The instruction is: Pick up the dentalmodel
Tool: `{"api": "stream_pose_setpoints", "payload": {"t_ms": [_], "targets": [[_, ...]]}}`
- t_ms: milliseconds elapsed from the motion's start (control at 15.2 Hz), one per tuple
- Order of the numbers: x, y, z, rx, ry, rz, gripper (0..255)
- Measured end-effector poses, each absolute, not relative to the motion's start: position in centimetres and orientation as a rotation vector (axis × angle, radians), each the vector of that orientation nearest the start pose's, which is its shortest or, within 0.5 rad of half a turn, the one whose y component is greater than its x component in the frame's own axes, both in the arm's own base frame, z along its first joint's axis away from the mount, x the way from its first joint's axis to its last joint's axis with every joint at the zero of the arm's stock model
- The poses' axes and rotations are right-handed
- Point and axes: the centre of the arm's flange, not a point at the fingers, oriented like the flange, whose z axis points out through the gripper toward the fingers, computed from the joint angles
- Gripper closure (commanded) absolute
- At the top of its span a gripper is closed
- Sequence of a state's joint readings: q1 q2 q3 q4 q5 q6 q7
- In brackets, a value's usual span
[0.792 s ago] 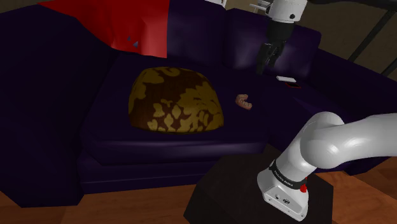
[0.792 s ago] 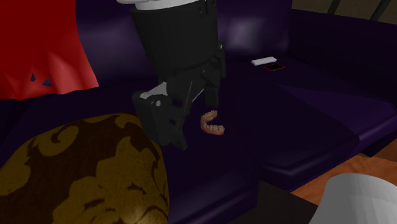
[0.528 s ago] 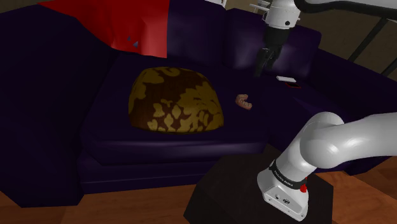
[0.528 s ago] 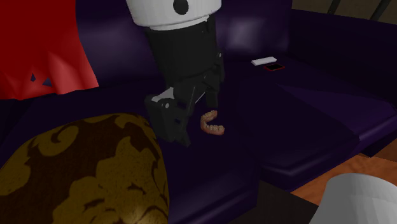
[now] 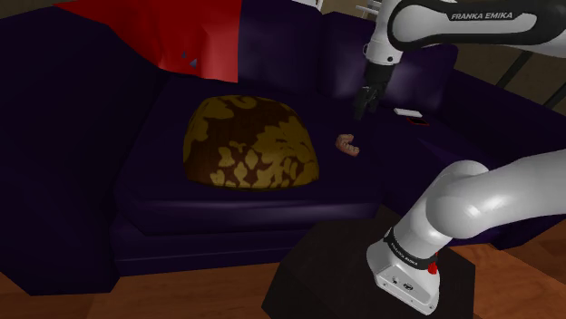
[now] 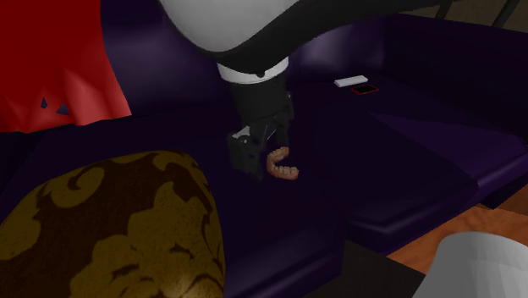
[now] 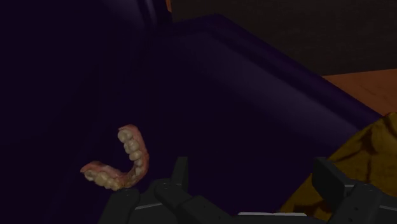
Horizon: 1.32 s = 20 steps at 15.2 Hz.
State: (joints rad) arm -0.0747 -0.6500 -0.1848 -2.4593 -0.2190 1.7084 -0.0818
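The dental model, a pinkish arch of gums with yellowed teeth, lies on the dark purple sofa seat, between a patterned cushion and the sofa's corner. In the second exterior view the dental model rests just beside the black gripper, which hovers over the seat. My gripper hangs a little above and beyond the model in the shoulder view. Seen from the wrist, the gripper is open with nothing between its fingers, and the dental model lies outside the gap, next to one finger.
A brown and yellow patterned cushion sits on the seat close to the model. A red blanket drapes over the backrest. A small white and red flat object lies further along the sofa. The black stand stands on wood floor.
The arm has swung toward the shoulder view's left and lowered, bringing the gripper closer to the dental model. The model has not moved.
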Motion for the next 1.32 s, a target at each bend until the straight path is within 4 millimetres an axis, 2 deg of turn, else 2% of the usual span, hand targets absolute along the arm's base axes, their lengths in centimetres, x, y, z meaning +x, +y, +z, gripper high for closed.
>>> {"api": "stream_pose_setpoints", "payload": {"t_ms": [198,264,726,1320], "targets": [[33.7,-14.1,47.9,-3.210,0.150,0.207,0],[34.0,-15.1,46.5,-3.207,0.150,0.213,0],[36.7,-21.6,40.6,-3.189,0.151,0.238,0],[39.4,-29.7,31.7,-3.165,0.153,0.274,0]]}}
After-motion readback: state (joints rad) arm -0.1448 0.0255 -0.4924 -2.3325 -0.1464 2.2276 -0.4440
